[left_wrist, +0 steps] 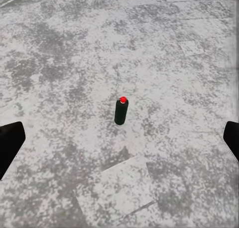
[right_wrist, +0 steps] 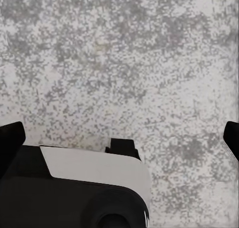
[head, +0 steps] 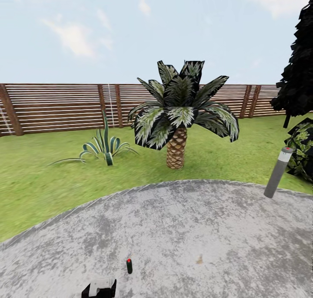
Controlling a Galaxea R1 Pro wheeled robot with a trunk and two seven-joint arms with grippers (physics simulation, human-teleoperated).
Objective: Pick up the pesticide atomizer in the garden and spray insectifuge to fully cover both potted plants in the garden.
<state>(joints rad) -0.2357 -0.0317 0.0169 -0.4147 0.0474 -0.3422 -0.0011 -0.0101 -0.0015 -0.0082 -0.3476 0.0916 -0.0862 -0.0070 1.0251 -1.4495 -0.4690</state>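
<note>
The pesticide atomizer (head: 129,266), a small dark bottle with a red top, stands upright on the grey stone patio (head: 195,232) of the garden (head: 43,180). In the left wrist view the atomizer (left_wrist: 121,111) stands ahead of my left gripper (left_wrist: 119,140) and apart from it. That gripper is open, with its black fingertips (left_wrist: 10,143) at the picture's two sides and nothing between them. My right gripper (right_wrist: 119,138) is open too, over bare stone. The potted plants are out of view.
A black and white part of the robot (head: 100,288) sits just short of the atomizer, and a similar part (right_wrist: 84,188) lies under the right gripper. A grey lamp post (head: 278,172) stands at the patio's right edge. Beyond are a palm (head: 178,115), an agave (head: 104,148) and a slat fence (head: 56,106).
</note>
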